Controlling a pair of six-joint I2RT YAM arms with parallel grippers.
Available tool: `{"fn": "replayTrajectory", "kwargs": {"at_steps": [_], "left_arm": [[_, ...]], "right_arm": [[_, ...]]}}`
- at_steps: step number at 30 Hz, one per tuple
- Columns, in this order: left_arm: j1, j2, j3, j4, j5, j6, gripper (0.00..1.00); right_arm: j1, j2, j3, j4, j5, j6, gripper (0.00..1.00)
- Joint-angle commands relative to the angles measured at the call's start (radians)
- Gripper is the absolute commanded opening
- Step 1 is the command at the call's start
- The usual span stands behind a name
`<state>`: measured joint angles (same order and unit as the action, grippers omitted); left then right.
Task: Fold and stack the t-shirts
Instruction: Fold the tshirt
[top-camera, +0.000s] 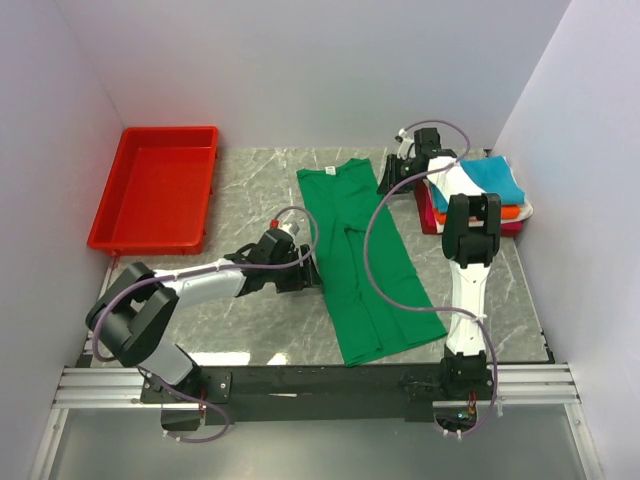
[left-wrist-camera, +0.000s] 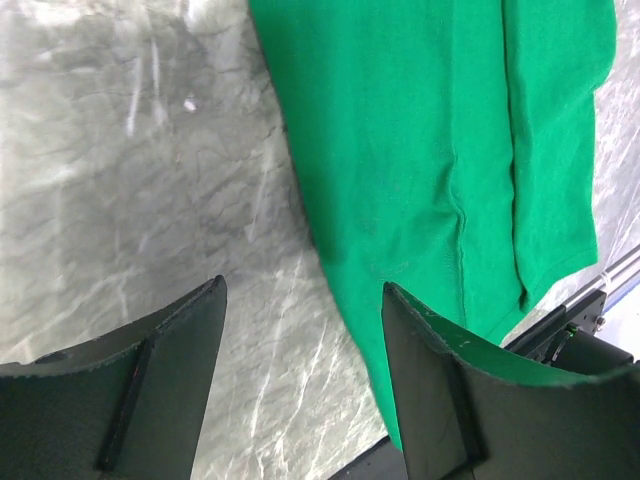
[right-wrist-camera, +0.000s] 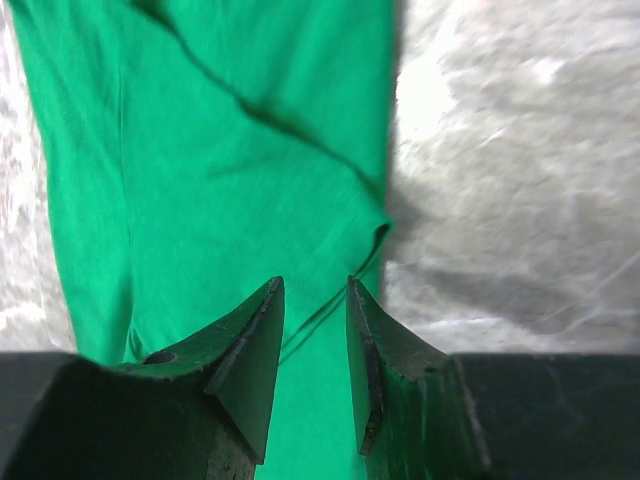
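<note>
A bright green t-shirt (top-camera: 362, 260) lies on the marble table, folded lengthwise into a long strip with its collar at the far end. My left gripper (top-camera: 300, 272) stands at the strip's left edge, about halfway along. In the left wrist view it (left-wrist-camera: 303, 285) is open wide, with bare marble between the fingers and the right finger (left-wrist-camera: 450, 390) over the green t-shirt (left-wrist-camera: 440, 150). My right gripper (top-camera: 390, 183) hangs at the shirt's far right corner. Its jaws (right-wrist-camera: 314, 282) stand slightly apart above the green cloth (right-wrist-camera: 200, 150), gripping nothing. A stack of folded t-shirts (top-camera: 492, 180) with teal on top sits at the far right.
A red plastic tray (top-camera: 155, 190) stands at the far left of the table (top-camera: 250, 180). White walls close in on the left, back and right. The black rail of the arm bases (top-camera: 320, 382) runs along the near edge, just below the shirt's hem.
</note>
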<state>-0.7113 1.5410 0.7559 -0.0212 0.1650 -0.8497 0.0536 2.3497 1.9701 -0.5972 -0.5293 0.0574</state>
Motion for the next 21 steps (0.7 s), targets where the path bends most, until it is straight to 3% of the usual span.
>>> {"fn": "replayTrajectory", "kwargs": {"at_steps": [1, 15, 21], "left_arm": [[-0.002, -0.056, 0.022, -0.034, -0.041, 0.031, 0.69], [-0.005, -0.15, 0.028, -0.095, -0.059, 0.038, 0.7], [-0.005, -0.17, 0.03, -0.111, -0.068, 0.04, 0.7]], "right_arm": [[-0.012, 0.022, 0.082, -0.002, 0.038, 0.042, 0.39], [-0.012, 0.163, 0.312, -0.142, 0.106, 0.09, 0.39], [-0.014, 0.181, 0.329, -0.154, 0.086, 0.094, 0.37]]}}
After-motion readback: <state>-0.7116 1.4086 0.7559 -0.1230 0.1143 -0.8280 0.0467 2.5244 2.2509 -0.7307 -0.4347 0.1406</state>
